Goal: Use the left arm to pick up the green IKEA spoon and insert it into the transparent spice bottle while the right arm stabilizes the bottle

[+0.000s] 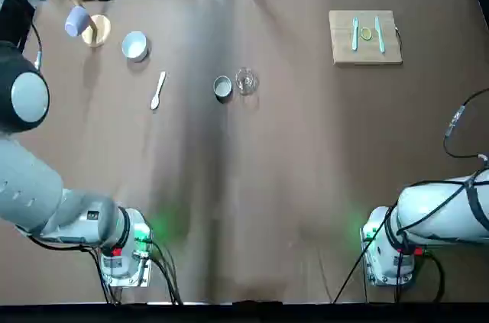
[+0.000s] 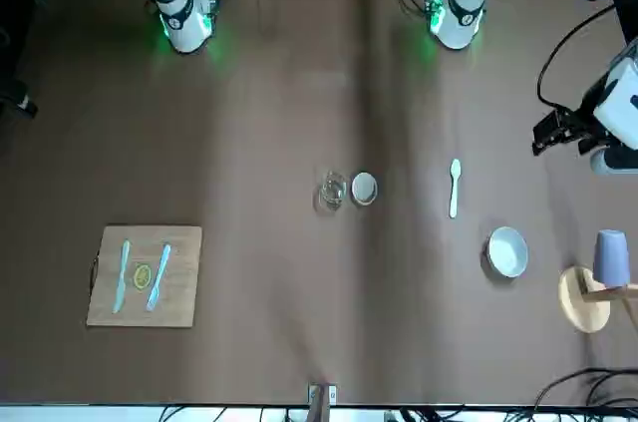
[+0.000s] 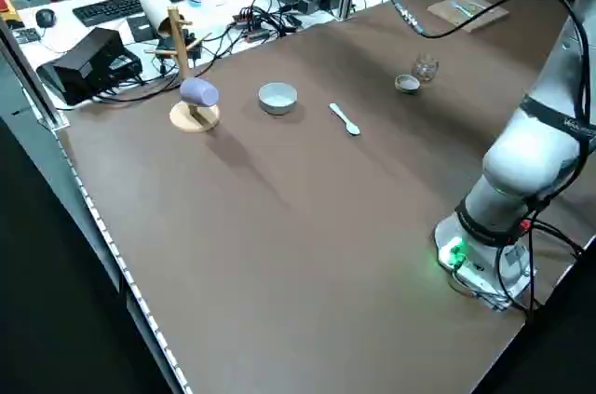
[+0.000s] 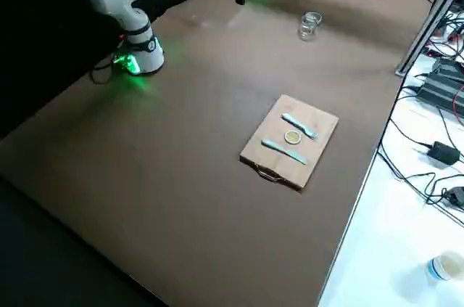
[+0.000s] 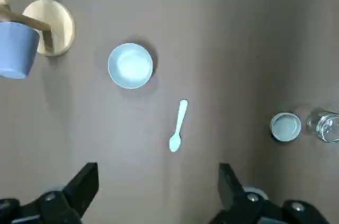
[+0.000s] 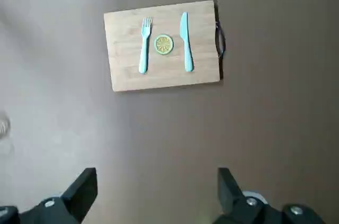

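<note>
Above the desk (image 1: 267,262), toward its left edge, the left gripper (image 5: 159,189) hangs with fingers spread and nothing between them. Beyond its fingertips the green spoon (image 5: 179,124) lies flat, between the bowl (image 5: 130,65) and the small metal cup (image 5: 285,127). Just beside that cup stands the clear jar (image 5: 326,126), nearer the desk's far edge than its near one — no spoon in it. The right gripper (image 6: 158,192) is also spread and empty, over the right part of the desk, well apart from the jar. Picking up the spoon seems the step in hand; next, the left gripper should line up across the handle and descend — the right must reach the jar to steady it.
</note>
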